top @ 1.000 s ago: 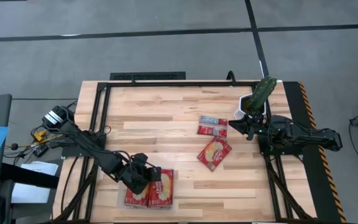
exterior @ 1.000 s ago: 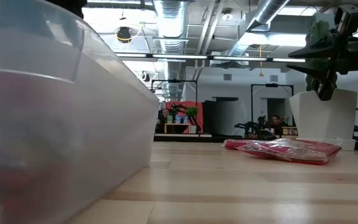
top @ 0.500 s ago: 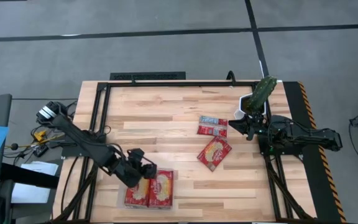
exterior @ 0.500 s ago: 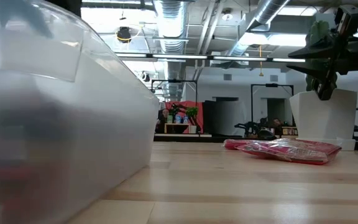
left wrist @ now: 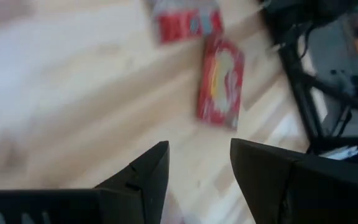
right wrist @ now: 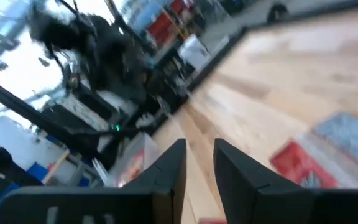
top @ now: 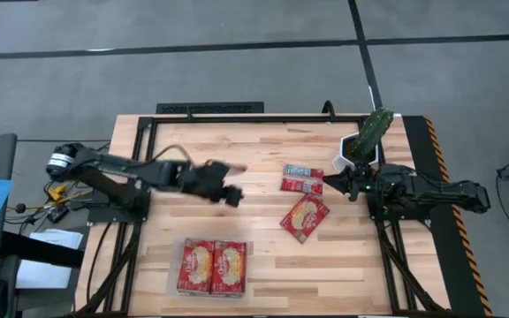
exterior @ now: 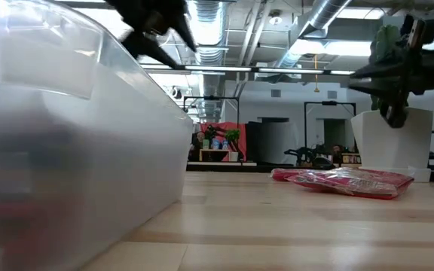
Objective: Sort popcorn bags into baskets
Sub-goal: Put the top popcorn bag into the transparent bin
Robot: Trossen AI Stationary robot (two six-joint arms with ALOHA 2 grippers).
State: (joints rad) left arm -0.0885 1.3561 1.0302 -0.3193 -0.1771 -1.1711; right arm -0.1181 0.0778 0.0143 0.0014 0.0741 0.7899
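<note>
The clear tray (top: pixel 173 265) sits near the table's near edge, and its wall (exterior: pixel 74 150) fills the low view's left. Two red popcorn bags (top: pixel 212 267) lie flat in it, side by side. Two more bags lie on the wood: one (top: pixel 302 179) showing a blue-white panel, one (top: pixel 304 217) slanted nearer to me. Both show in the left wrist view (left wrist: pixel 185 18) (left wrist: pixel 221 81). My left gripper (top: pixel 230 192) hovers open and empty over the table's middle, left of the loose bags. My right gripper (top: pixel 330 183) hangs open just right of the farther bag.
A small white bowl (top: pixel 360 148) holding a green object (top: pixel 376 128) stands at the far right corner, just behind my right gripper. Bare wood lies between the tray and the loose bags. A black frame (top: pixel 237 117) runs along the table's far and side edges.
My left gripper has risen from the tray and swung toward the table's far side and right, ending over the middle of the table. The two bags in the tray, partly covered by it before, now lie fully in view.
</note>
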